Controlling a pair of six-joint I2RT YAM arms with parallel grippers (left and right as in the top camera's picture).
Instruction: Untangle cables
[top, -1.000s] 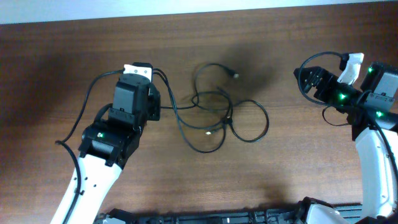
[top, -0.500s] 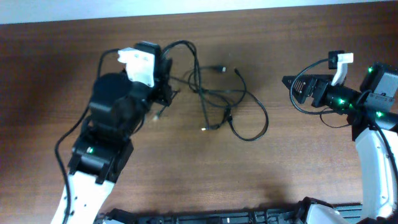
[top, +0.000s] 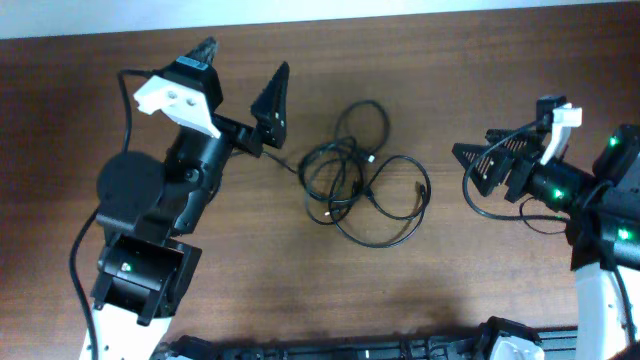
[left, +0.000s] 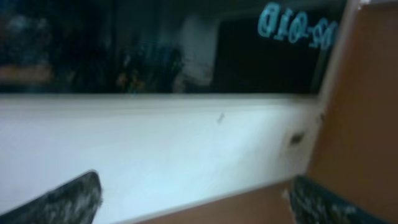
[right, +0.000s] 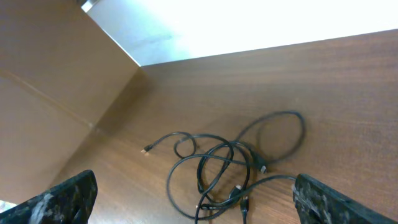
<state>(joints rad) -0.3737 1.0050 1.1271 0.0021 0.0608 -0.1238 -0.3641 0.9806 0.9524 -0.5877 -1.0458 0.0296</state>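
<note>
High above the wood table (top: 520, 60), left pincer (top: 240, 76) and right pincer (top: 468, 168) gape empty, cables (top: 360, 180) lying between.

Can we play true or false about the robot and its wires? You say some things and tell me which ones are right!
1. The cables lie on the table between the two hands. True.
2. The left hand is holding a cable. False: it is open, with nothing between its fingers.
3. The right hand is open. True.
4. The cables are white. False: they are black.
5. The cables lie in neat, separate lines. False: they loop over each other in one bunch.
</note>
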